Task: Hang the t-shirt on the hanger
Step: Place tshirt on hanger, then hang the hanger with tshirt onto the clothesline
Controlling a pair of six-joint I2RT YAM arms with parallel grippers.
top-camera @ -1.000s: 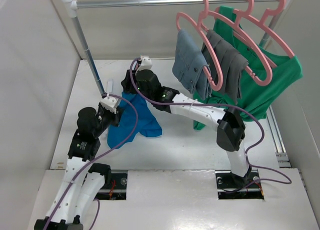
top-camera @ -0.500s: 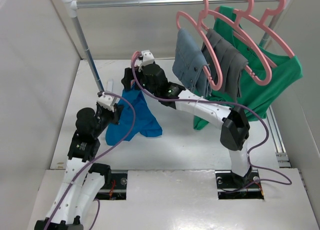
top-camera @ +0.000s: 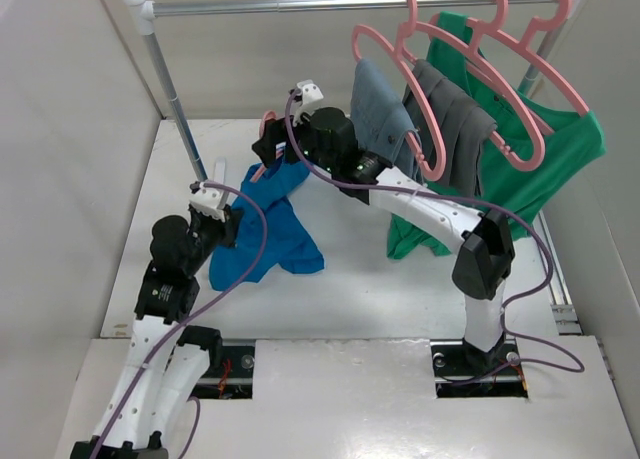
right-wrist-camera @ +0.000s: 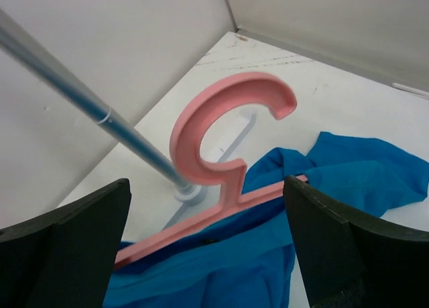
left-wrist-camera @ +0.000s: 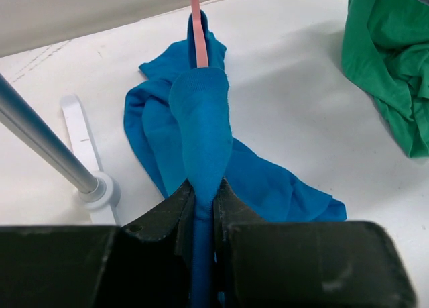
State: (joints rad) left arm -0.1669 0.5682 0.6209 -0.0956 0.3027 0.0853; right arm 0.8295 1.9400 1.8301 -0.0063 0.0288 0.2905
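Left gripper (left-wrist-camera: pixel 206 190), clenched on a bunched fold of the t-shirt (top-camera: pixel 265 239), sits just in front of the foot of the rack post (top-camera: pixel 180 129). The rest of the blue cloth lies heaped on the table (top-camera: pixel 360 279) beside that foot, with one end drawn up toward the right gripper (right-wrist-camera: pixel 206 182). Its fingers are spread wide beside the post with the hook of the hanger (right-wrist-camera: pixel 182 139) between them; contact cannot be told, and the pink shoulder runs into the t-shirt's folds.
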